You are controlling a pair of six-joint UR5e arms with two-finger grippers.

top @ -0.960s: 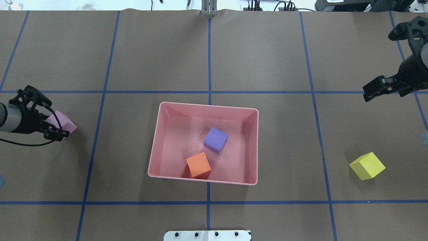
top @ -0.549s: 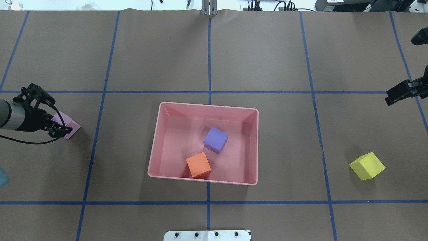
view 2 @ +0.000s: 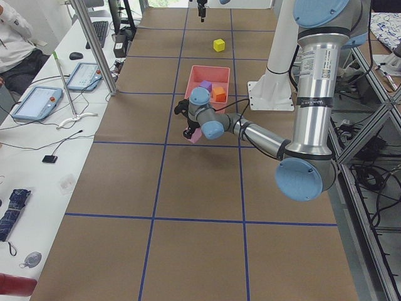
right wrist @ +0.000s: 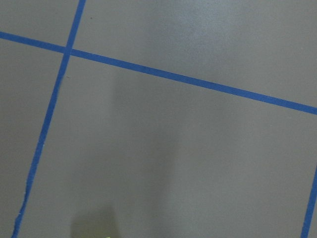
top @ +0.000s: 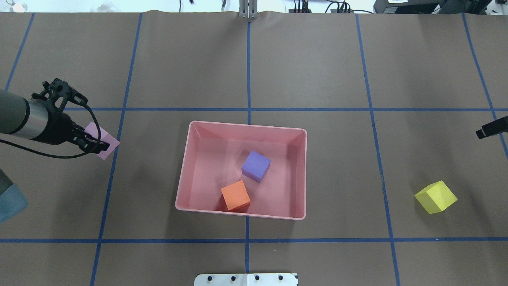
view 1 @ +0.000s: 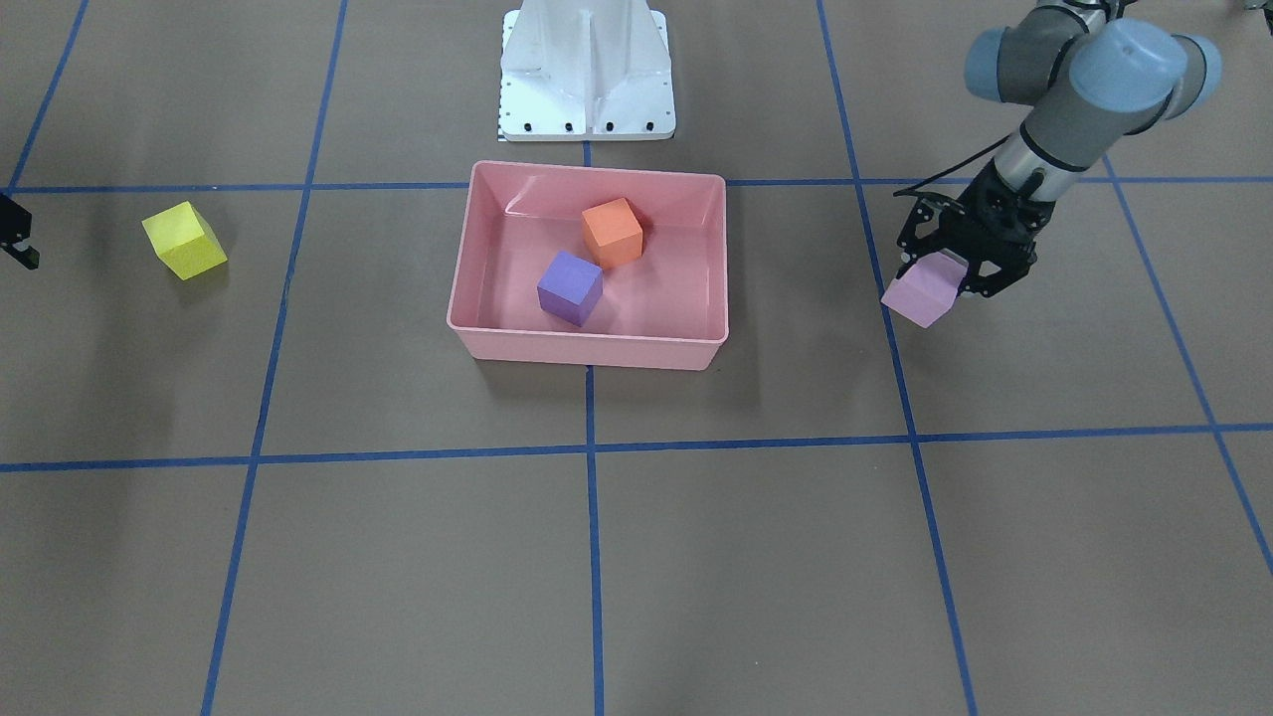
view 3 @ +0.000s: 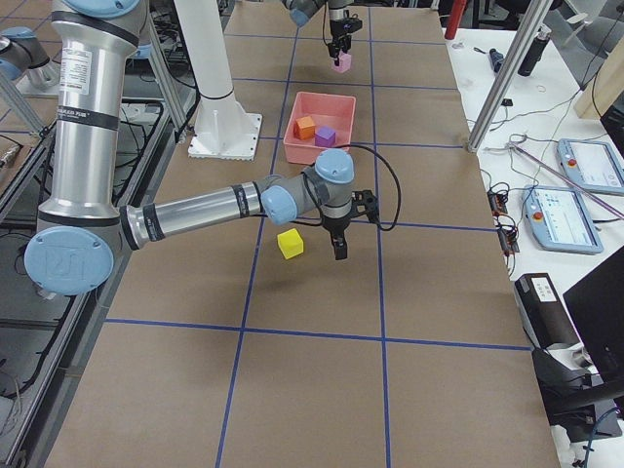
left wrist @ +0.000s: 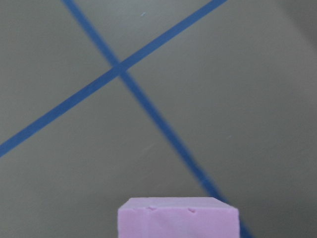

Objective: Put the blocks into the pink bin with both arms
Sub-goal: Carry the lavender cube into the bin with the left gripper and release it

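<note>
Left end effector (top: 98, 145) grips a matte light-pink cube (top: 111, 142); right end effector (top: 492, 129): empty.

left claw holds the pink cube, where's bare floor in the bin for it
Bare floor: between the pink bin's left wall and the purple cube, and between both cubes and the right wall. Crowded mid robot-side wall, by the orange cube.
</note>
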